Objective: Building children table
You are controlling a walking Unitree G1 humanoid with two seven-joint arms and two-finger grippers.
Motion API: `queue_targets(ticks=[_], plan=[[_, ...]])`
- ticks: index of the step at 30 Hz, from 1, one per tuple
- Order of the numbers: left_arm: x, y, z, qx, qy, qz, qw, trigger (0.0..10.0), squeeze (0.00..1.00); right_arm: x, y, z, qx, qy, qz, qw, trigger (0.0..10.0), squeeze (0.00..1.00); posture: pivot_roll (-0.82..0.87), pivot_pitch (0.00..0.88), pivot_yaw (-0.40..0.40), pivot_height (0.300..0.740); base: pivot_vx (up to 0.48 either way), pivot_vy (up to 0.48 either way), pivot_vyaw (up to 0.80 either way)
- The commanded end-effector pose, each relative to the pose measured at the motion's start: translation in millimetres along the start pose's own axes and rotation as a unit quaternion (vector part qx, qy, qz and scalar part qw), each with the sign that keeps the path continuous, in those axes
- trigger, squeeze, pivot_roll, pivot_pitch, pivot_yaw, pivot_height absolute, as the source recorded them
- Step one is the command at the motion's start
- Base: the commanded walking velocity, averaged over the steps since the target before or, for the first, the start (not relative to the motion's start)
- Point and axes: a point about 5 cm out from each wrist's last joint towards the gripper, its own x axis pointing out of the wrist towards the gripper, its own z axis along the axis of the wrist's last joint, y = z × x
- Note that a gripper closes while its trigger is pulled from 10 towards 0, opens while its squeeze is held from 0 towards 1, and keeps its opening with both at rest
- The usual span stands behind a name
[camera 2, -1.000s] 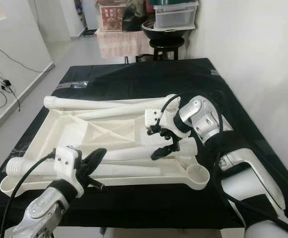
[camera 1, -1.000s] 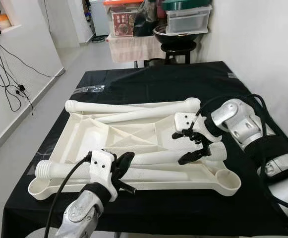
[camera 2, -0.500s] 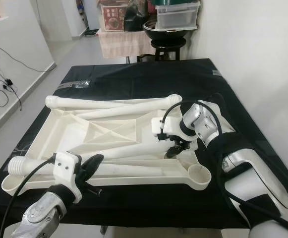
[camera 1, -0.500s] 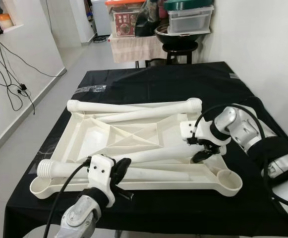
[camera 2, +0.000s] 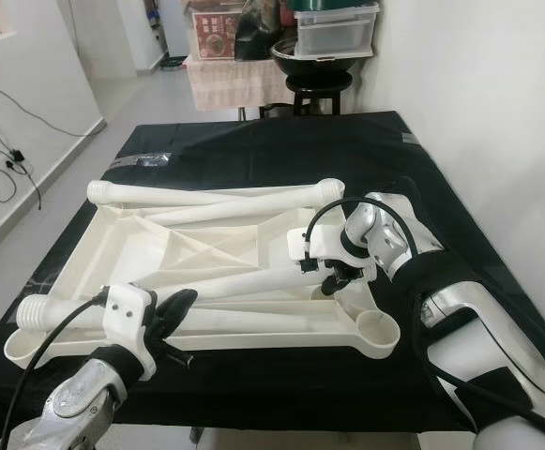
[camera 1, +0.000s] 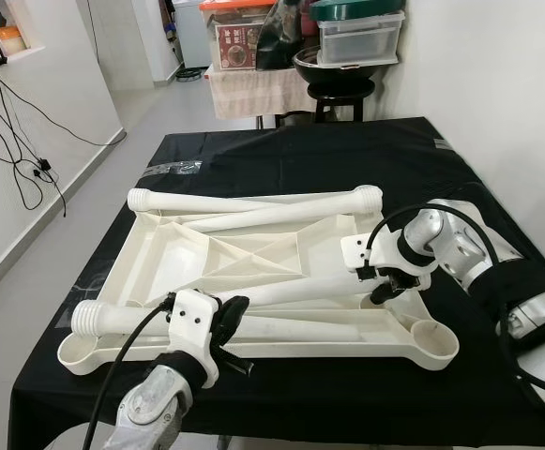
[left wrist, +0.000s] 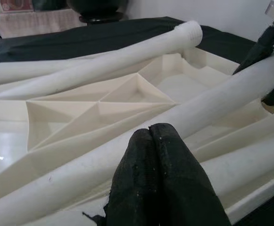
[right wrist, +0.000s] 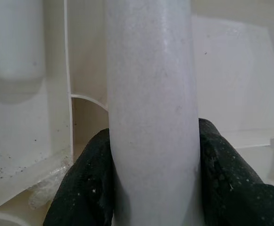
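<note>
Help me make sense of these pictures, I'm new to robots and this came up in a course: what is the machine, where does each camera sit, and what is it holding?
This is a humanoid robot with two silver arms, each ending in two long black fingers. The two wide pictures come from cameras in its head, looking down at a table with a black cloth. On it lies a white plastic tabletop, upside down, with four white table legs lying loose on it. The other two pictures come from cameras on the wrists, looking along the fingers. The right gripper is closed around one leg, a finger on each side. The left gripper, fingers pressed together and holding nothing, sits at the tabletop's near edge above the nearest leg.
</note>
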Motion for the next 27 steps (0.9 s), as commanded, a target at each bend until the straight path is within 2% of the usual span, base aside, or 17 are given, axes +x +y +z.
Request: queue_targets(ticks=[1,2,3,5,6,8,10,11,12,13,14,15,16,17,19,22,27], plan=[[-0.3,7.3,4,0.010,-0.004,0.013,1.000,10.0,0.00,-17.2,-13.8,10,0.017,-0.054,-0.038,0.998,0.0,0.00,-0.01,0.000,0.022,0.740,0.000,0.000,0.00],[-0.3,7.3,4,0.010,-0.004,0.013,1.000,10.0,0.00,-17.2,-13.8,10,0.017,-0.054,-0.038,0.998,0.0,0.00,-0.01,0.000,0.022,0.740,0.000,0.000,0.00],[2.5,12.1,13,0.010,-0.024,0.023,0.999,10.0,0.00,-28.6,-21.8,13,0.042,-0.101,-0.059,0.992,0.0,0.00,-0.01,0.000,0.024,0.740,0.000,0.000,0.00],[2.5,12.1,13,0.010,-0.024,0.023,0.999,10.0,0.00,-28.6,-21.8,13,0.042,-0.101,-0.059,0.992,0.0,0.00,-0.01,0.000,0.024,0.740,0.000,0.000,0.00],[5.7,16.8,25,0.009,-0.048,0.031,0.998,10.0,0.00,-39.4,-29.7,14,0.069,-0.145,-0.086,0.983,0.0,0.00,-0.02,0.000,0.026,0.740,0.000,0.000,0.00],[5.7,16.8,25,0.009,-0.048,0.031,0.998,10.0,0.00,-39.4,-29.7,14,0.069,-0.145,-0.086,0.983,0.0,0.00,-0.02,0.000,0.026,0.740,0.000,0.000,0.00],[8.6,19.7,35,0.005,-0.070,0.035,0.997,10.0,0.00,-47.2,-35.3,16,0.095,-0.187,-0.108,0.972,0.0,0.00,-0.02,0.000,0.028,0.740,0.000,0.000,0.00],[11.3,21.6,44,0.000,-0.089,0.035,0.995,10.0,0.00,-51.8,-38.3,20,0.121,-0.236,-0.120,0.957,0.0,0.00,-0.02,0.000,0.029,0.740,0.000,0.000,0.00],[13.8,23.2,51,-0.001,-0.104,0.037,0.994,10.0,0.00,-53.1,-39.5,27,0.140,-0.282,-0.127,0.941,2.1,0.00,-0.02,0.000,0.032,0.740,0.000,0.000,0.00],[13.8,23.2,51,-0.001,-0.104,0.037,0.994,10.0,0.00,-53.1,-39.5,27,0.140,-0.282,-0.127,0.941,2.1,0.00,-0.02,0.000,0.032,0.740,0.000,0.000,0.00],[16.3,25.9,58,-0.007,-0.121,0.044,0.992,10.0,0.00,-51.8,-39.2,36,0.158,-0.330,-0.129,0.921,4.7,0.00,-0.02,0.000,0.034,0.740,0.000,0.000,0.00],[18.1,28.7,65,-0.023,-0.142,0.049,0.988,10.0,0.65,-48.3,-37.4,47,0.174,-0.373,-0.129,0.902,10.0,0.00,-0.02,0.000,0.037,0.740,0.000,0.000,0.00],[19.8,30.2,74,-0.040,-0.165,0.047,0.984,10.0,1.00,-42.7,-34.6,58,0.187,-0.411,-0.133,0.882,10.0,0.00,-0.02,0.000,0.044,0.740,0.000,0.000,0.00],[19.8,30.2,74,-0.040,-0.165,0.047,0.984,10.0,1.00,-42.7,-34.6,58,0.187,-0.411,-0.133,0.882,10.0,0.00,-0.02,0.000,0.044,0.740,0.000,0.000,0.00],[22.6,32.0,89,-0.068,-0.202,0.044,0.976,10.0,1.00,-31.7,-27.8,75,0.196,-0.463,-0.151,0.851,10.0,0.00,-0.02,0.000,0.048,0.740,0.000,0.000,0.00],[25.5,33.0,101,-0.084,-0.221,0.034,0.971,10.0,1.00,-19.0,-18.5,85,0.200,-0.488,-0.152,0.836,10.0,0.00,-0.02,0.000,0.057,0.740,0.000,0.000,0.00],[27.7,31.6,104,-0.092,-0.223,0.020,0.970,10.0,1.00,-15.1,-11.8,93,0.193,-0.497,-0.141,0.834,10.0,0.00,-0.02,0.000,0.062,0.740,0.000,0.000,0.00]])
